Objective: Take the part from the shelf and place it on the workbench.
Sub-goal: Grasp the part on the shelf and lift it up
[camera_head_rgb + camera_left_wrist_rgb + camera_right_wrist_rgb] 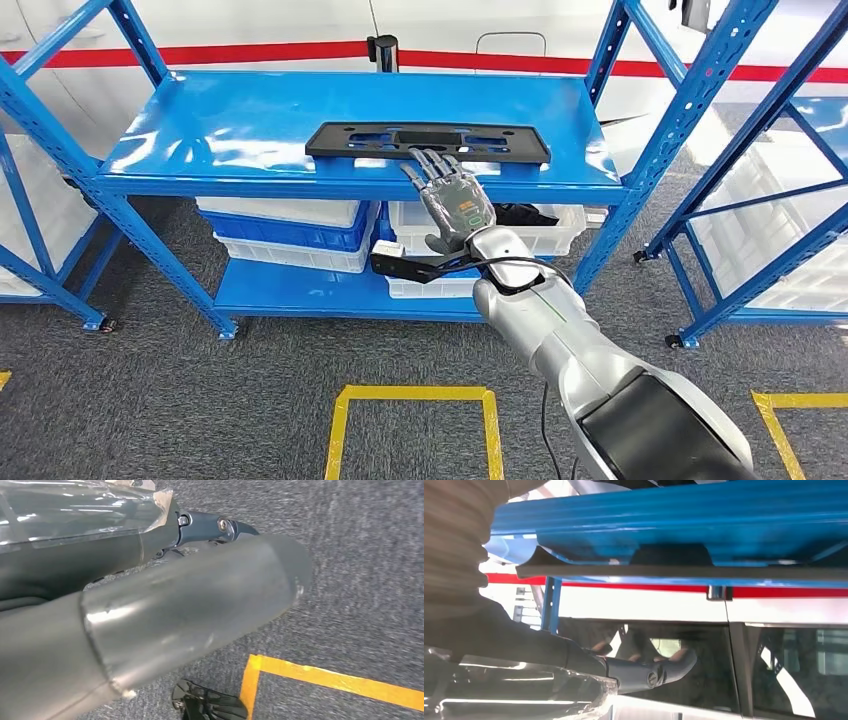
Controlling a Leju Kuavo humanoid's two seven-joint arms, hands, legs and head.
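- Grey carpet floor (pixel 200 390) with yellow tape markings (pixel 410 395) lay before a blue shelf (pixel 250 130).
- The black flat part (pixel 400 140) lay on the shelf's top level, near its front edge.
- The right hand (pixel 452 195) reached toward the part, fingers extended and slightly apart, tips at its near edge; contact could not be told.
- The left hand (pixel 150 615) hung over the carpet; its finger state could not be told.

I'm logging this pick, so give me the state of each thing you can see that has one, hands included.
black part: lying flat on the shelf's top level, near the front edge, not lifted.
right hand: fingers spread, reaching to the part's front edge, holding nothing.
left hand: hanging over the carpet; fingers hidden.
blue shelf: upright, top level bearing the part.
white bins: stacked on the lower level.
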